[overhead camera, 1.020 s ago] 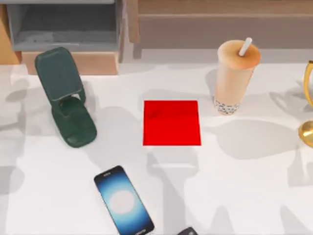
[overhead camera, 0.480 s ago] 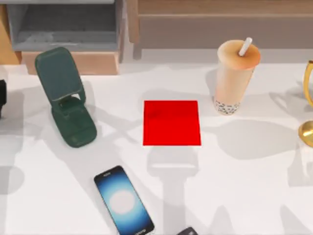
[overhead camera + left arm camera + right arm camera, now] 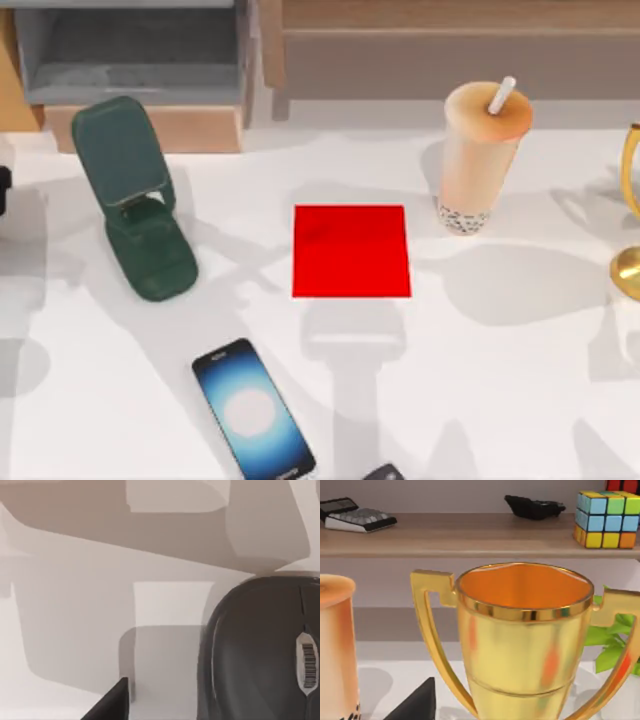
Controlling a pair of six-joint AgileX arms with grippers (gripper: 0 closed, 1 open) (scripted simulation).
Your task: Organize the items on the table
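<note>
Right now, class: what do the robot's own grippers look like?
The left gripper shows a matte black, flat-sided wedge with a sharp corner. The right gripper shows the same plain black wedge. No markings or cables are visible on either.

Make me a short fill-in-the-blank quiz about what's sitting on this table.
1. The bubble-tea cup has a white ____ poking out of its top.
2. The square patch in the middle of the table is coloured ____.
3. The smartphone lies flat with its screen facing ____.
4. The trophy in the right wrist view is coloured ____.

Missing words: straw; red; up; gold
</note>
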